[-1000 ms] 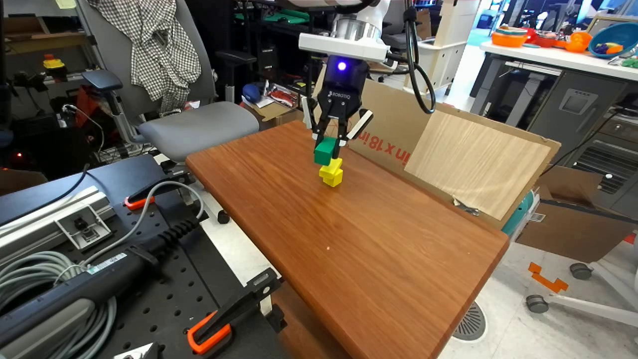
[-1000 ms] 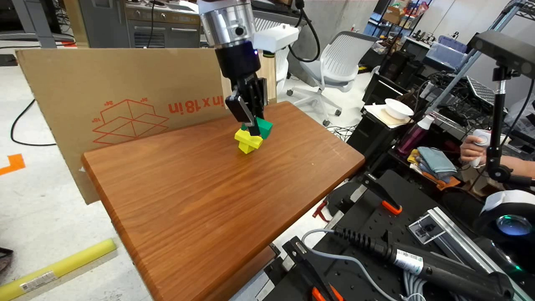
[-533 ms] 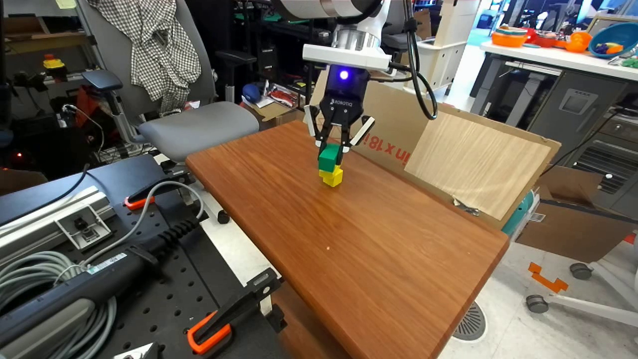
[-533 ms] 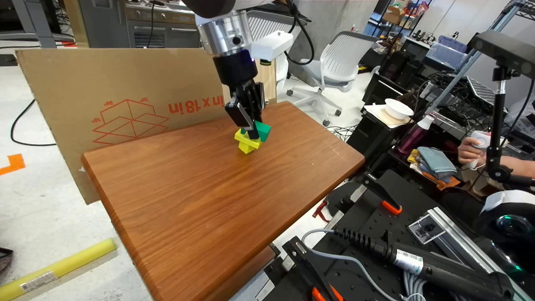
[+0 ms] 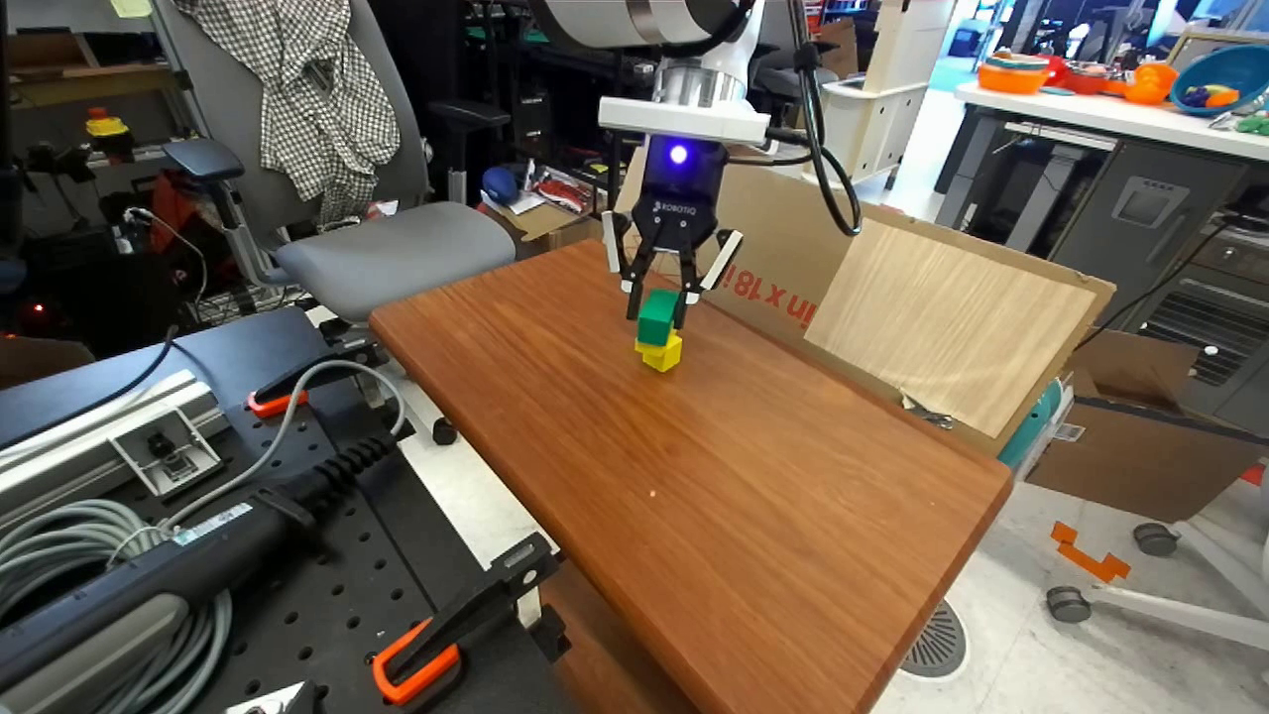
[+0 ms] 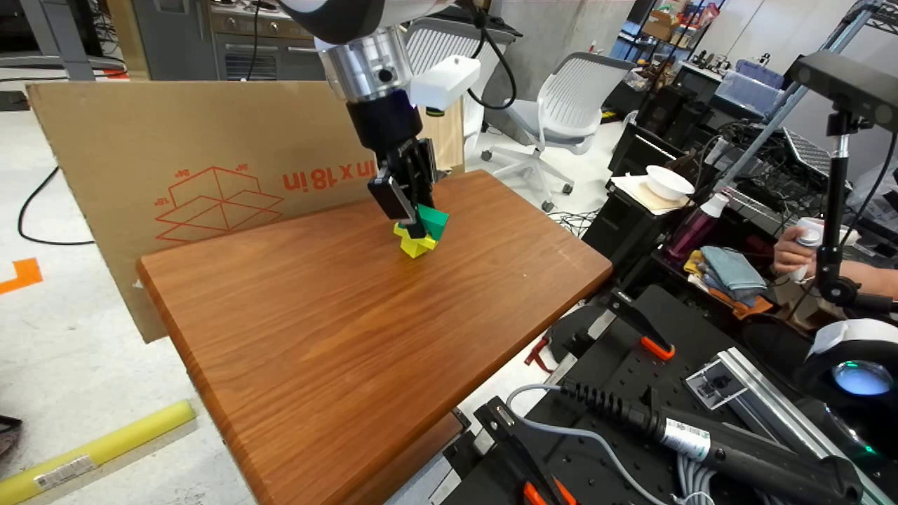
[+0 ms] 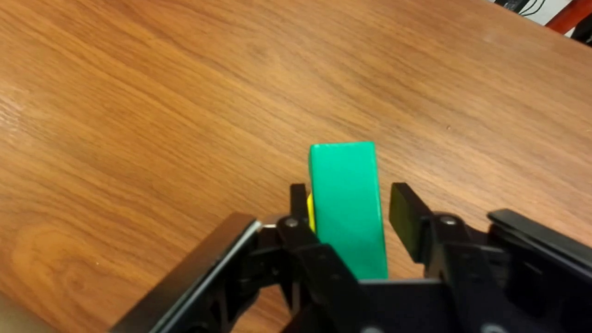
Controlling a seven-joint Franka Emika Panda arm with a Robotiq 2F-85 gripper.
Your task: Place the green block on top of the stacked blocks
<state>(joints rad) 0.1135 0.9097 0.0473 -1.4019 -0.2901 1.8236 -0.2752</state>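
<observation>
The green block [image 5: 656, 319] lies on top of the stacked yellow blocks [image 5: 661, 355] on the wooden table. In an exterior view it shows partly behind a finger [image 6: 415, 226], above the yellow blocks [image 6: 414, 245]. In the wrist view the green block [image 7: 348, 208] looks long and covers nearly all of the yellow, with a sliver of yellow [image 7: 311, 213] at its left side. My gripper [image 7: 352, 206] is open, with one finger on each side of the green block. A clear gap shows at the right finger [image 7: 407, 222] and a narrow one at the left.
The wooden table [image 5: 714, 476] carries the stack near its far end in an exterior view. A cardboard sheet [image 6: 210, 161] stands along one long edge. A black bench [image 5: 337, 555] with clamps, cables and a tool adjoins the other side.
The gripper came down with the green block onto the yellow blocks. Its fingers have since opened away from the green block, which stays on the stack.
</observation>
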